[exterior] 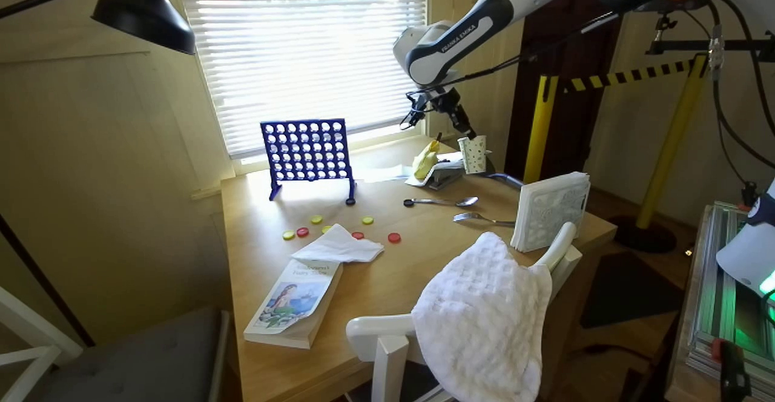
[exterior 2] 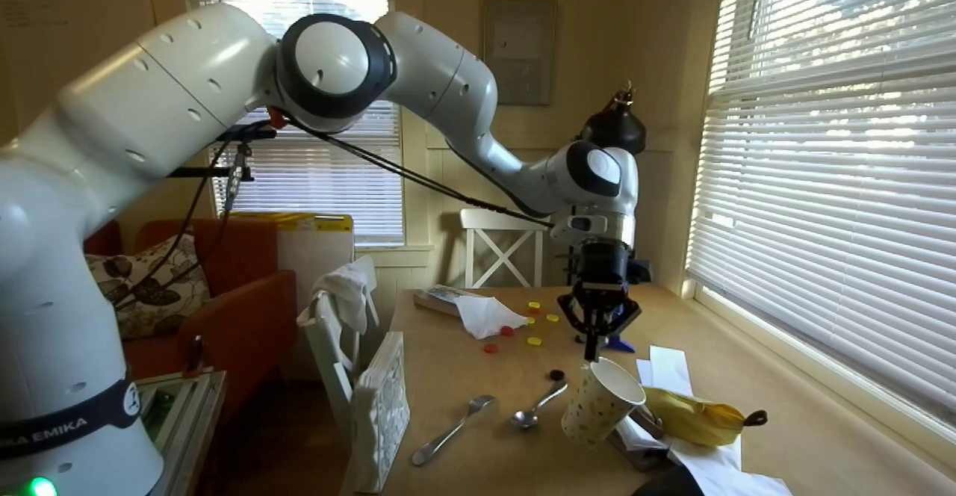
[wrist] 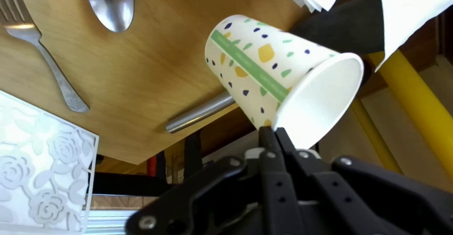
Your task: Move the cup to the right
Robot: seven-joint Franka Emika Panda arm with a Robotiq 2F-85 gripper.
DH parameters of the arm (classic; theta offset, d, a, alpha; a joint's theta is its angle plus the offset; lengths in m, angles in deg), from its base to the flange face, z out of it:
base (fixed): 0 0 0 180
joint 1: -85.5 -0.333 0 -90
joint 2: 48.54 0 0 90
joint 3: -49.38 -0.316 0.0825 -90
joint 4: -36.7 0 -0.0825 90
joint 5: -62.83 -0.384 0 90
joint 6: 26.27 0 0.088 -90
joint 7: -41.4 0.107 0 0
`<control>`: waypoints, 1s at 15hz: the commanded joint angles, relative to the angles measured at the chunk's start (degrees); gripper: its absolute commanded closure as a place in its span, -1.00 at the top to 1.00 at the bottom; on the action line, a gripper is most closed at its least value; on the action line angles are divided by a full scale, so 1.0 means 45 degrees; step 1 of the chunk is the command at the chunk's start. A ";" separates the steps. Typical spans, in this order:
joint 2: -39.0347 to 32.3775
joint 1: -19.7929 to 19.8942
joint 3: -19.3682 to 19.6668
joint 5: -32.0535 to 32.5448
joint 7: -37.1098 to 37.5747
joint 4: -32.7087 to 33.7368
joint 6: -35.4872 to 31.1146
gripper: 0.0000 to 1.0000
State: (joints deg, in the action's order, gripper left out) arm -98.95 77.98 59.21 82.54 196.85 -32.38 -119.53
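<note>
your gripper (wrist: 274, 133) is narrow, fingers drawn together with the rim of the leaf-speckled paper cup (wrist: 276, 75) pinched between them; the cup leans, and you cannot tell from these angles whether its base clears the wooden table (exterior: 375, 287). in the wrist view, the cup's mouth faces four o'clock, with the spoon (wrist: 111, 5) at ten o'clock from it, the fork (wrist: 26, 32) at nine and the rose-patterned napkin holder (wrist: 46, 178) at eight. in an exterior view, you have the cup toward the table's one o'clock corner, the blue connect four frame (exterior: 309, 152) standing well apart at its nine.
</note>
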 commanded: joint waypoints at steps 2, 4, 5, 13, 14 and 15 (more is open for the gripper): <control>0.0210 -0.1759 0.2012 -0.1947 0.0907 -0.1412 -0.1984 -0.98; -0.0223 -0.3525 0.4701 -0.3931 0.0037 -0.1629 -0.2711 -0.98; 0.0360 -0.3466 0.3830 -0.3251 0.1143 -0.2576 -0.3054 -0.98; -0.1139 -0.6936 0.7808 -0.6124 0.0040 -0.3000 -0.2019 -0.17; -0.0821 -0.6476 0.6963 -0.5390 0.0591 -0.2966 -0.1878 -0.05; -0.0949 -0.6569 0.7064 -0.5466 0.0515 -0.2894 -0.1721 0.11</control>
State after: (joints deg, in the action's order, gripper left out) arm -102.35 49.17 90.87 58.00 196.84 -45.77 -129.04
